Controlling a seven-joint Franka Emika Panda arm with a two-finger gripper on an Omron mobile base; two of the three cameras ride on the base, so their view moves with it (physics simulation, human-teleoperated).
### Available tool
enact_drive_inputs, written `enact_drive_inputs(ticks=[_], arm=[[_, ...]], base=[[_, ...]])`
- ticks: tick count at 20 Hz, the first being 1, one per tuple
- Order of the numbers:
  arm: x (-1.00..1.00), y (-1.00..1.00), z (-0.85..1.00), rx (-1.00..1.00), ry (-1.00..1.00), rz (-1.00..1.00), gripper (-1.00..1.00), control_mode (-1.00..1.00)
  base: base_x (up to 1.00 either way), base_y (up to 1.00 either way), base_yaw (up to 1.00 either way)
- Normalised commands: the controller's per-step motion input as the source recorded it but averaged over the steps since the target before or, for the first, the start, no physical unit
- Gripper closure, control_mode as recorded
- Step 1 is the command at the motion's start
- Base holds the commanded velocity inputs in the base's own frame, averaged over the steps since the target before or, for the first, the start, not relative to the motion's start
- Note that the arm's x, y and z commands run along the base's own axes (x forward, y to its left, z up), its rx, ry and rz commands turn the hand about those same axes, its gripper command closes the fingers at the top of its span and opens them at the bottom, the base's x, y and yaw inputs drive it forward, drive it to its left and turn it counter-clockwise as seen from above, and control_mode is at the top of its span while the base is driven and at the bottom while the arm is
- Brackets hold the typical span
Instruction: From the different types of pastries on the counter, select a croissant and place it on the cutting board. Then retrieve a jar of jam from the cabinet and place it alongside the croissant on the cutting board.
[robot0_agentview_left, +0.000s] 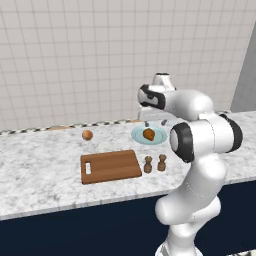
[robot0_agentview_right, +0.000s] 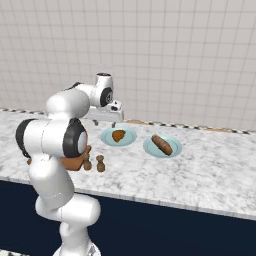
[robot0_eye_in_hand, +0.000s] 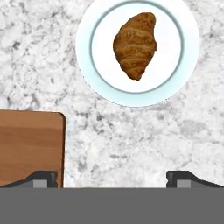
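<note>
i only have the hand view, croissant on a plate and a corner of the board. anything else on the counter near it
Observer: Yes, two small brown shakers stand just right of the cutting board, in front of the croissant's plate.
Operator: any other pastries
Observer: A long brown one lies on a second plate, to the right of the croissant in the right base view.
Operator: that all
Observer: A small round orange-brown one sits bare on the counter, beyond the board toward the wall.
Operator: gripper above the croissant?
Observer: The open gripper hangs above the counter just short of the plate's near edge, not touching.
</note>
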Motion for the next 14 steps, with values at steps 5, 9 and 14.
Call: enact_drive_inputs(ticks=[5, 9, 14], arm=[[0.56, -0.19, -0.51, 0.00, 0.06, 0.00, -1.00, -1.00], [0.55, -0.05, -0.46, 0.00, 0.04, 0.00, -1.00, -1.00], [0.55, 0.00, -0.39, 0.00, 0.03, 0.00, -1.00, -1.00]], base=[[0.00, 0.00, 0.00], [0.00, 0.00, 0.00], [0.00, 0.00, 0.00]])
